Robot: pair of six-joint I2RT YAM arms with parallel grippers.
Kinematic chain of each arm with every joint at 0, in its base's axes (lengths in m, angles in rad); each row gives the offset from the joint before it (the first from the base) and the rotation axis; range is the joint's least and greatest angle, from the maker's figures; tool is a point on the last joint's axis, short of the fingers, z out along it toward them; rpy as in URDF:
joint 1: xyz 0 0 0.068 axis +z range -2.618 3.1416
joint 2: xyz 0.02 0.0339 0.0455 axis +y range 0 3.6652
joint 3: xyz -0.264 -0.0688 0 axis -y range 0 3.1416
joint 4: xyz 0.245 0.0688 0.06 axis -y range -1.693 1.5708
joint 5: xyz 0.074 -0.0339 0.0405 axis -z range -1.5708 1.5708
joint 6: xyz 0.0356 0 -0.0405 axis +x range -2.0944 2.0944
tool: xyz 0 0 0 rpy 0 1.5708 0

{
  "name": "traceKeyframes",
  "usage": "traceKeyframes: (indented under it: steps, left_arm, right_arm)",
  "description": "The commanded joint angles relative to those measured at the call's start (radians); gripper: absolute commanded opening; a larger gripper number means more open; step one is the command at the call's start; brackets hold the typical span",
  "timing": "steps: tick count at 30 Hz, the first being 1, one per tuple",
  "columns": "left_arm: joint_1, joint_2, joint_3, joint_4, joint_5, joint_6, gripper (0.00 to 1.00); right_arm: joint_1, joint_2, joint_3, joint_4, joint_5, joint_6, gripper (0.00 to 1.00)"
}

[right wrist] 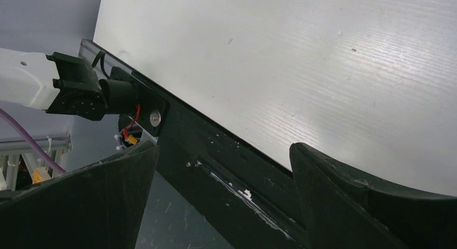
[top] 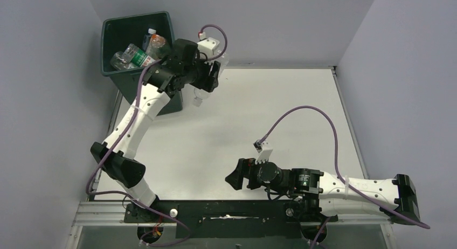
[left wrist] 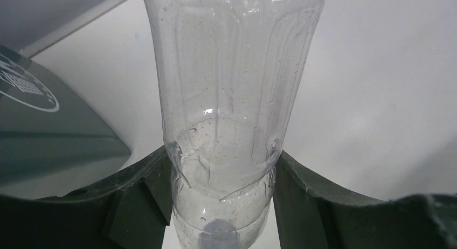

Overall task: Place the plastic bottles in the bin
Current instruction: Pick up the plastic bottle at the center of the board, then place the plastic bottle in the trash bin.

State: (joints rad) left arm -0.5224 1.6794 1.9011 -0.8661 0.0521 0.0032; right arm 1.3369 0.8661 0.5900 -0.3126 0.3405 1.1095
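Left hand [left wrist: 221,176] clamped on clear bottle [left wrist: 232,87], beside bin [top: 116,29], right hand [right wrist: 223,171] spread wide, empty

We find nothing we can read. On the bin [left wrist: 54,136] wall we spot part of a round white emblem [left wrist: 21,84] with lettering, cut off and blurred. The labels on the bottles [top: 132,56] inside are too small for us.

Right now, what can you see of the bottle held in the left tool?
The bottle is clear, thin plastic with vertical ribs and fine droplets inside; no label shows. The left tool is shut on it, its dark fingers pressing either side and pinching the wall in. It is held over the white table, just outside the green bin. Its cap looks white.
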Motion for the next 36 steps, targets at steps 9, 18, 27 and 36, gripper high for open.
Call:
traceKeyframes:
  steps: [9,18,27,36]
  left_arm:
    - [0.157,0.023,0.517,0.014,0.171,-0.169,0.57]
    - [0.544,0.071,0.490,0.289,0.366,-0.380,0.56]
    - [0.633,0.239,0.522,0.512,0.391,-0.488,0.56]
    - [0.655,0.291,0.448,0.680,0.287,-0.468,0.57]
  right_arm:
    - [0.013,-0.023,0.011,0.044,0.038,0.006,0.98]
    - [0.042,-0.055,-0.007,0.019,0.054,0.046,0.98]
    - [0.049,-0.055,-0.016,-0.008,0.057,0.075,0.98]
    - [0.050,-0.046,-0.050,0.010,0.055,0.114,0.98]
